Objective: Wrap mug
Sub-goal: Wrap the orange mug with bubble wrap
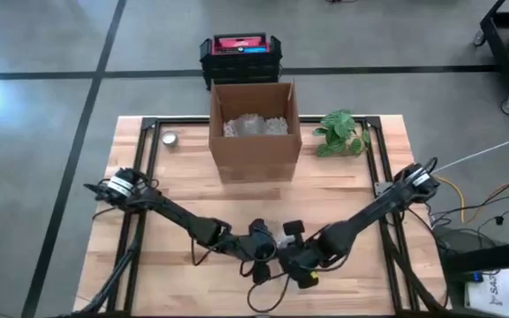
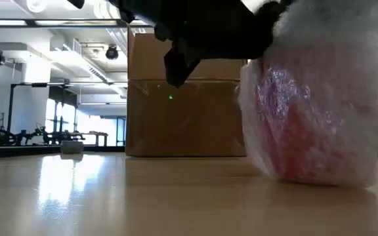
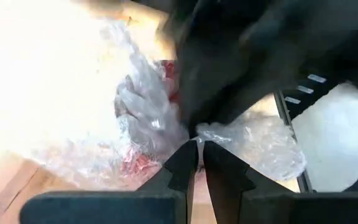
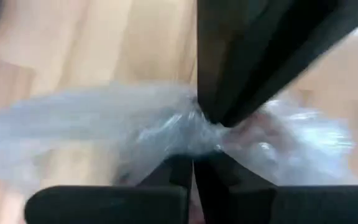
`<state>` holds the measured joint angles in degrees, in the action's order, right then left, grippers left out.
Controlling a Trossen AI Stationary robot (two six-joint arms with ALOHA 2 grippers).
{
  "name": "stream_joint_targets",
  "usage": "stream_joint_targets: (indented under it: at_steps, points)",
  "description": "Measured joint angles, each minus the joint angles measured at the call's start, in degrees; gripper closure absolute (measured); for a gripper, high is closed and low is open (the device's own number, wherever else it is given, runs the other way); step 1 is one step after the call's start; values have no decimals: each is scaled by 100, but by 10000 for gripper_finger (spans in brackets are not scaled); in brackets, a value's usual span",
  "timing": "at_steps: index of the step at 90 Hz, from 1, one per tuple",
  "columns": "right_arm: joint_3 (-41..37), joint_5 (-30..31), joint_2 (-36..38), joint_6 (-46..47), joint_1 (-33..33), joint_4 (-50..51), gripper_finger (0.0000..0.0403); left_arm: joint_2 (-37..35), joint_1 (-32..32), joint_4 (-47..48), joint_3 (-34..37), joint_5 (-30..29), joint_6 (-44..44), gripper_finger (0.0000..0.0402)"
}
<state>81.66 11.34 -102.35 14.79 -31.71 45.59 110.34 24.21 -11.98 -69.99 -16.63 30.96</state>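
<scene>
Down at the near edge of the wooden table [image 1: 184, 185], both arms meet over the job. The left gripper [image 3: 199, 149] has its two fingers pressed almost together on a twist of bubble wrap [image 3: 247, 140], and the right gripper [image 4: 193, 163] is likewise pinched tight on a gathered bunch of the same clear film. From above, the two grippers sit just beside each other near the table's middle, left arm reaching in from the left, right arm from the right.

Between them is the mug [image 2: 300, 124], a red shape showing through the plastic; in the low view the wrapped bundle rests on the tabletop on the right, film bulging all round it. How much of the mug is covered on the hidden side cannot be told.

Farther back, at the middle of the table, stands an open cardboard box [image 1: 254, 132] with pale packing material inside. To its right lies a small green plant [image 1: 341, 132], and to its left, near the far left corner, a small round metal object [image 1: 170, 139]. Beyond the table, on the floor, sits a stack of dark crates [image 1: 240, 57] topped with something red.
</scene>
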Motion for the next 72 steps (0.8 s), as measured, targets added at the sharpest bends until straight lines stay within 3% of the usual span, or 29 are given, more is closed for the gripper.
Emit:
stream_joint_targets:
  at_steps: [17,29,39,47,60,72]
  points:
    - [148,100,576,163,-30,833,403,-2,-2,23,-27,20,2,379]
    - [-170,1171,949,532,-25,1441,403,0,-2,12,-33,48,2,379]
    - [-785,1743,1083,625,115,1265,403,-2,1,-2,-33,57,-2,379]
    - [-1149,1635,1094,604,224,664,403,-13,0,-14,-33,64,-20,379]
    - [-1261,880,1070,111,30,-867,403,-17,4,-31,-33,75,-22,379]
    - [-1257,480,967,-35,-109,-1491,403,-24,11,-29,-33,110,-22,379]
